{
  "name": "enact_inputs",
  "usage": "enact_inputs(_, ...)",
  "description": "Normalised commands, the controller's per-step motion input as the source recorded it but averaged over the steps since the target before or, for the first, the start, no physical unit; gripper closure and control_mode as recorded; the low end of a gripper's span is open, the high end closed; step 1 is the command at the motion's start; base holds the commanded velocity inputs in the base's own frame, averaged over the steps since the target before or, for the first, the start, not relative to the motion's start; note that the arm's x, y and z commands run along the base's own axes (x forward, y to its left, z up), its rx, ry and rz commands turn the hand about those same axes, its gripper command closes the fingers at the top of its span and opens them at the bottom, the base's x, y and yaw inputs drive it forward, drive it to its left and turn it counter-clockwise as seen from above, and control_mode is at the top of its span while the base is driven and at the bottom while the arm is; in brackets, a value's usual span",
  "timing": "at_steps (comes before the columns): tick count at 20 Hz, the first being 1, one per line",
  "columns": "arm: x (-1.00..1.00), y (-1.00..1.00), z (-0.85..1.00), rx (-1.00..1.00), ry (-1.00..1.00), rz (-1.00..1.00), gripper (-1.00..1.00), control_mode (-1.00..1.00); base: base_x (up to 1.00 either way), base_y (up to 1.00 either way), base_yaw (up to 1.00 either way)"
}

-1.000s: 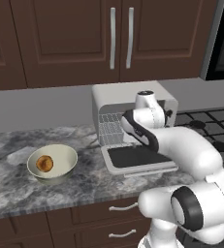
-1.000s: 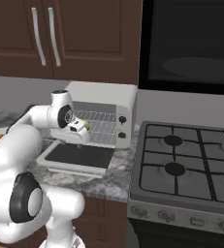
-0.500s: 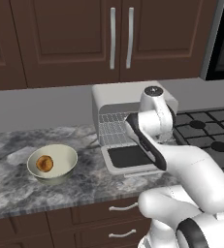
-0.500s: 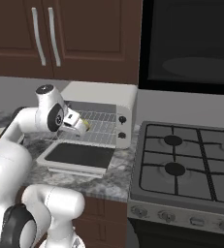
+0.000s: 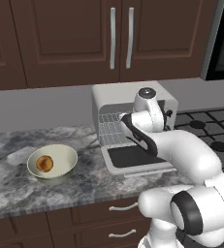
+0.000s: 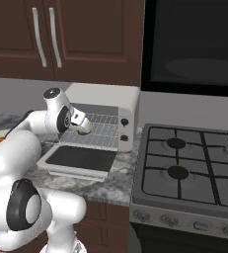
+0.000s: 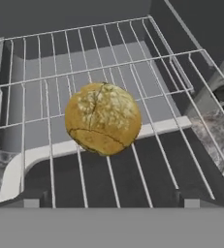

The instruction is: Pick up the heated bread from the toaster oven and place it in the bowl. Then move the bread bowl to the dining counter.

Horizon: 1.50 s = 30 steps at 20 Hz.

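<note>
I am working over a grey-veined marble table (image 5: 16, 193) that is running along a grey back wall, with dark brown cabinets (image 5: 60, 38) hanging above it and drawers (image 5: 118, 213) with silver handles sitting below. To the right of the table a black gas stove (image 6: 189, 168) is standing, and I am counting four burners on it; above it a dark microwave front (image 6: 194, 39) is filling the upper right. One toaster oven (image 6: 110, 101) is sitting on the table just left of the stove, its door (image 5: 133, 160) lying dropped flat toward me and its two dark knobs (image 6: 125, 129) showing on its right side. Two wire racks are spanning the inside, and one heated bread (image 7: 103, 118), golden and cracked, is resting on one of them near the front edge. My claw (image 6: 83, 125) is hovering at the oven's mouth just above that bread, with its two tips (image 7: 33, 197) standing wide apart on either side of the bread and gripping nothing. Well to the left on the table one cream bowl (image 5: 60, 157) is sitting upright, apart from the oven, and one rounder orange-brown bun (image 5: 44, 163) is lying inside it.
</note>
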Motion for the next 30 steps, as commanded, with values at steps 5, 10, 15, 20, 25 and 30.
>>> enact_inputs(5, 0.23, -0.01, -0.30, -0.05, 0.00, 0.03, -1.00, -1.00, 0.00, 0.00, 0.00)
enact_inputs(10, 0.14, -0.01, -0.23, -0.03, 0.00, 0.04, -1.00, -1.00, 0.00, 0.00, 0.00)
enact_inputs(15, 0.25, 0.00, -0.12, 0.00, -0.01, 0.00, -1.00, -1.00, 0.00, 0.00, 0.00)
enact_inputs(20, 0.24, 0.00, -0.05, -0.01, -0.03, 0.00, -1.00, -1.00, 0.00, 0.00, 0.00)
enact_inputs(25, 0.20, 0.00, -0.08, 0.00, -0.02, 0.00, -1.00, -1.00, 0.00, 0.00, 0.00)
enact_inputs(30, 0.06, 0.00, -0.07, 0.00, -0.06, 0.00, 1.00, -1.00, 0.00, 0.00, 0.00)
